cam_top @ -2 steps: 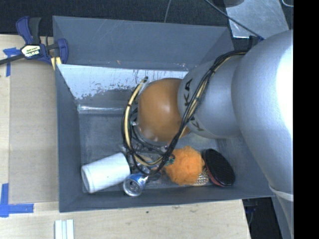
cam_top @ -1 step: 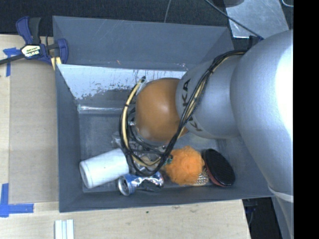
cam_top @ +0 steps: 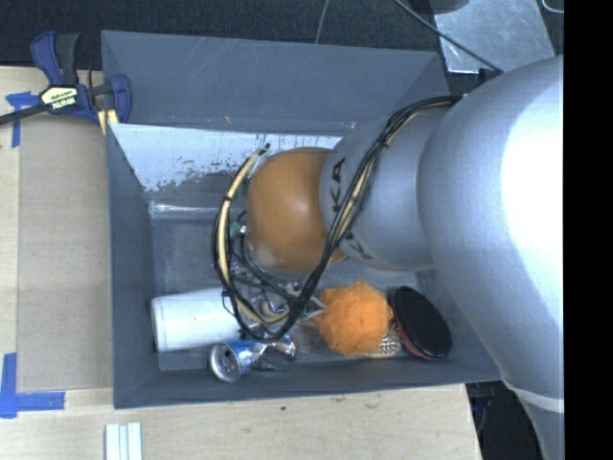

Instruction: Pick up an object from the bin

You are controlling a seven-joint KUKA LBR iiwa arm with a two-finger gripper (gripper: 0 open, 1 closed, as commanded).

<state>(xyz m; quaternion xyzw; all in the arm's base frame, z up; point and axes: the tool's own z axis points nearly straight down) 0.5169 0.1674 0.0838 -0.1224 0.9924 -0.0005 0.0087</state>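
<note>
My gripper [cam_top: 264,307] hangs low over the front of the bin, mostly hidden under the arm's fittings and cables. Just to its left a white cylinder [cam_top: 192,321] lies on its side. A small shiny metal object [cam_top: 233,360] rests right below the gripper against the front wall. A fuzzy orange ball [cam_top: 354,320] sits close on the gripper's right.
A black round disc with a red rim [cam_top: 421,323] lies at the front right, beside the orange ball. The arm with its orange dome and cables covers the bin's middle and right. Bare floor shows along the left and back.
</note>
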